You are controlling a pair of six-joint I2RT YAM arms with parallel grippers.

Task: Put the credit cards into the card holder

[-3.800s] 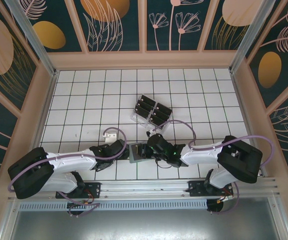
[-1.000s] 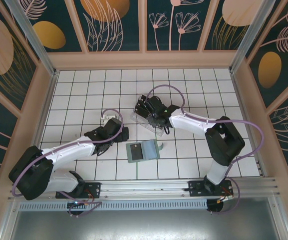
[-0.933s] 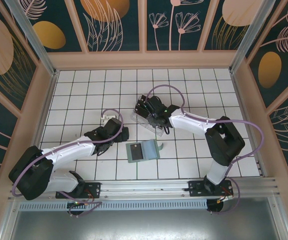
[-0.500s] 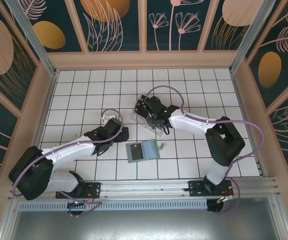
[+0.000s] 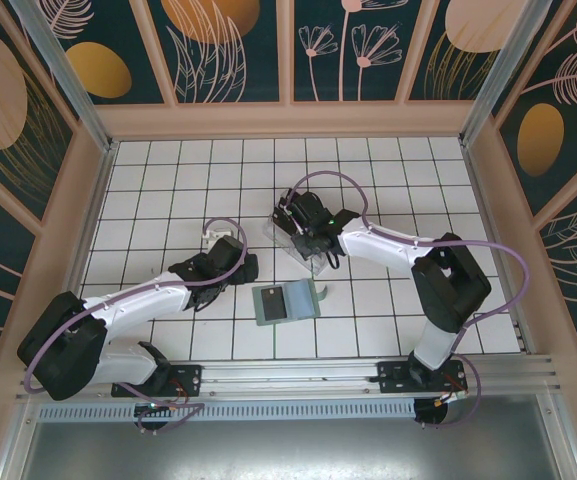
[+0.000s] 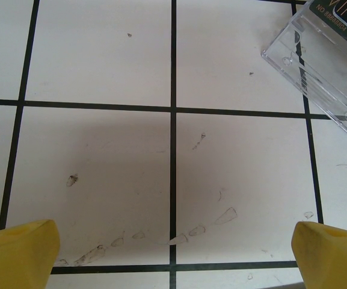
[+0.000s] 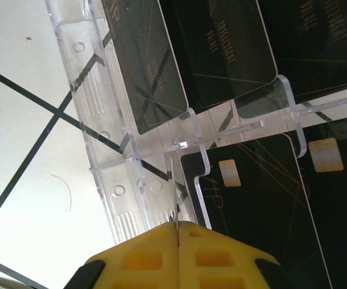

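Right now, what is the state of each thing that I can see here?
Left fingers: wide open, holding nothing, above a bare tile.
Right fingers: shut, at the rack's edge; a thin edge shows between them, whether a card I cannot tell.
Cards: most in the rack's slots, one in the holder.
Rack: on the table, holding cards.
Holder: flat on the table, seemingly open, apart from both arms.

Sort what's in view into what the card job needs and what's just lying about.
Job:
credit cards in the clear rack
card holder, flat on the tiles
right gripper, shut at the rack

Lying about:
the clear rack itself
left gripper, open over bare tiles
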